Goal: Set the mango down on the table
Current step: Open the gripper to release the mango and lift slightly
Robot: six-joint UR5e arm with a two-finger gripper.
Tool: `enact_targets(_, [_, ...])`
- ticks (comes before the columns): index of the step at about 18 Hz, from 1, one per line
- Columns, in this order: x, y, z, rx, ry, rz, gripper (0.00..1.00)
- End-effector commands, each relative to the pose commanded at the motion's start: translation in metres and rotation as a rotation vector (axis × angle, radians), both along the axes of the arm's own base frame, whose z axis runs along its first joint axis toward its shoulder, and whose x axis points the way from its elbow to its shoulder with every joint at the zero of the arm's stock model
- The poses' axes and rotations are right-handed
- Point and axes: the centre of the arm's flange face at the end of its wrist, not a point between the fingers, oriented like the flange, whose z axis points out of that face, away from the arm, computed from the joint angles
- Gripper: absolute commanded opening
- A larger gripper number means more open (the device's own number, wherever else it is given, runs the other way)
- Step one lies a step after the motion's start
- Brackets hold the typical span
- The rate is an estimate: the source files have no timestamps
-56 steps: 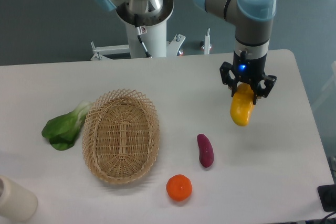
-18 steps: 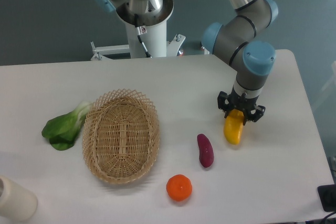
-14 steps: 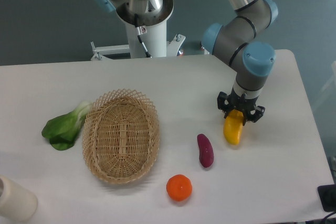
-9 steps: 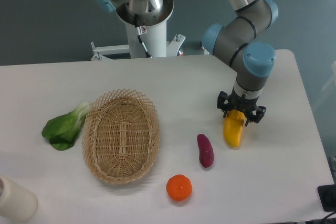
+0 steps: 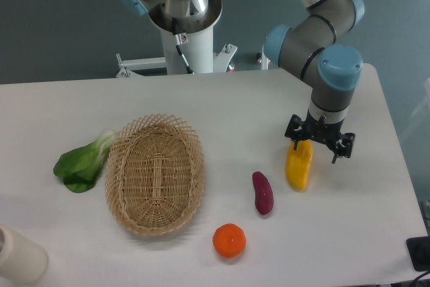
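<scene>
The yellow mango (image 5: 298, 166) lies on the white table (image 5: 222, 112), right of the middle. My gripper (image 5: 320, 144) hangs just above the mango's upper right end. Its black fingers (image 5: 293, 132) stand spread wide and hold nothing. The left finger is over the mango's top end and the right finger is off to its right.
A dark purple tuber (image 5: 263, 193) lies left of the mango. A round orange fruit (image 5: 229, 240) sits near the front edge. An oval wicker basket (image 5: 155, 173) stands left of centre, with a leafy green (image 5: 84, 161) beside it. A white cylinder (image 5: 20, 255) is at the front left corner.
The gripper lowered the mango to the table, then opened its fingers and let go. It has since shifted slightly to the right and up, and the mango stays lying on the table.
</scene>
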Motion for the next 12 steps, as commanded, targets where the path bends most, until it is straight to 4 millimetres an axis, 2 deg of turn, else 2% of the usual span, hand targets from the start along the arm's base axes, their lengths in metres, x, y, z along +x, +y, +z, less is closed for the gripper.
enact_targets(6, [0.000, -0.005, 0.018, 0.005, 0.029, -0.006, 1.00])
enact_targets(12, [0.004, -0.006, 0.022, 0.008, 0.033, -0.007, 1.00])
